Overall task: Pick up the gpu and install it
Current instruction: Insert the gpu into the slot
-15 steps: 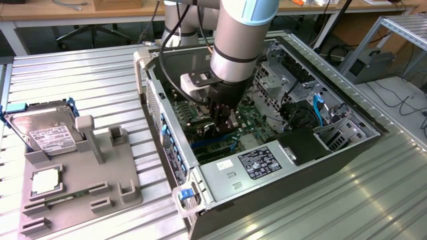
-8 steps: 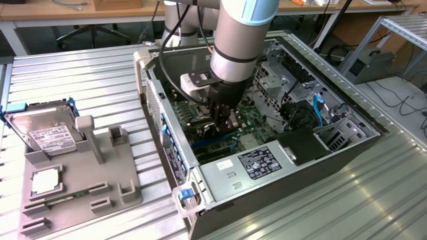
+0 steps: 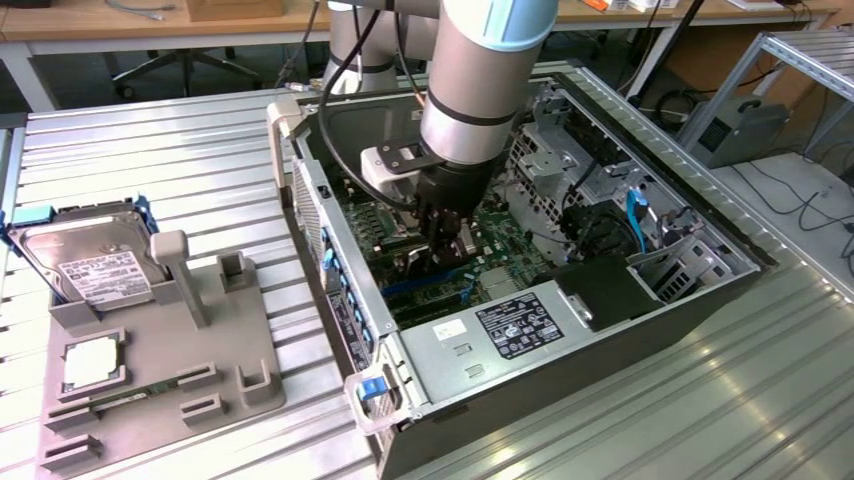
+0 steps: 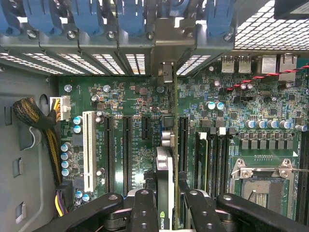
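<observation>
- Grips gpu [image 4: 165, 166] edge-on in claw [image 4: 168, 195], jaws partway closed and clamped on both flat faces; fingers [image 4: 144, 208] flank the card.
- Puts gpu inside the open pc case [image 3: 667, 165], low over the motherboard [image 4: 140, 96], among the long black expansion slots [image 4: 127, 150], between the white slot [image 4: 88, 150] and the memory slots [image 4: 212, 159].
- Reaches straight down into the case with the arm [image 3: 467, 100] in the exterior view, with the claw over the middle of the board.
- Cannot tell whether the card's lower edge touches a slot: hidden under the card itself.
- Reads as the seating step: card picked, not visibly locked in.
- Line the card's length up with one slot, not the gap beside it.
- Aim the far end at the open rear bay [image 4: 166, 72] under the blue latches [image 4: 87, 14], so the bracket has room.
- Hold the card upright; any lean probably jams the edge connector.
- Press straight down and evenly; a grip on one part of a thin card could let it pivot or slip.
- Steer clear of the capacitors [image 4: 77, 121] and the cable bundle [image 4: 34, 116] near the white slot.
- Leaves hard drive [image 3: 87, 262] and grey fixture [image 3: 160, 380] on the table [image 3: 160, 150], at the exterior view's left, well apart from the claw.
</observation>
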You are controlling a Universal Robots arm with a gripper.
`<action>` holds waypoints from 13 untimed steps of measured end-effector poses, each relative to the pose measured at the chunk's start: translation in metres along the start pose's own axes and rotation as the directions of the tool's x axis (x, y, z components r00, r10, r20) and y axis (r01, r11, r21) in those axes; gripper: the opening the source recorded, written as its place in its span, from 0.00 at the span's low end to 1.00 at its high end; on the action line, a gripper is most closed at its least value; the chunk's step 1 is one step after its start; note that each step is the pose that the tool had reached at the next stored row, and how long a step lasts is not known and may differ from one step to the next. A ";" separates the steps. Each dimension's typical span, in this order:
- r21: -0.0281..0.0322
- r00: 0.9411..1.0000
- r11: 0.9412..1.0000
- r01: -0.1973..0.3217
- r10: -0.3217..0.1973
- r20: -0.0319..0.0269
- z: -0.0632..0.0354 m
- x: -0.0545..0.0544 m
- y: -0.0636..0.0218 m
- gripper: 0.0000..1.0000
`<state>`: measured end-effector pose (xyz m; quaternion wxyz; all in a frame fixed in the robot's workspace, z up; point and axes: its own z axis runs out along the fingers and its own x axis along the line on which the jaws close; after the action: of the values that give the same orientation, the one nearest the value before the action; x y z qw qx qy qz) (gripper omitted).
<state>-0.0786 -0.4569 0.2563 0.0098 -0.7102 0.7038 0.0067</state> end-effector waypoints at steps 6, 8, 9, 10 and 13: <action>0.000 1.000 1.000 -0.012 0.012 0.000 -0.0001 0.001 -0.0001 0.27; 0.000 1.000 1.000 -0.018 0.018 0.000 -0.0001 0.001 -0.0001 0.27; 0.000 1.000 1.000 -0.019 0.019 0.000 -0.0001 0.001 -0.0001 0.27; 0.000 1.000 1.000 -0.019 0.019 0.000 -0.0004 0.001 -0.0001 0.27; 0.002 1.000 1.000 -0.020 0.020 0.000 -0.0020 0.001 -0.0001 0.27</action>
<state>-0.0785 -0.4577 0.2583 0.0102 -0.7032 0.7109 0.0062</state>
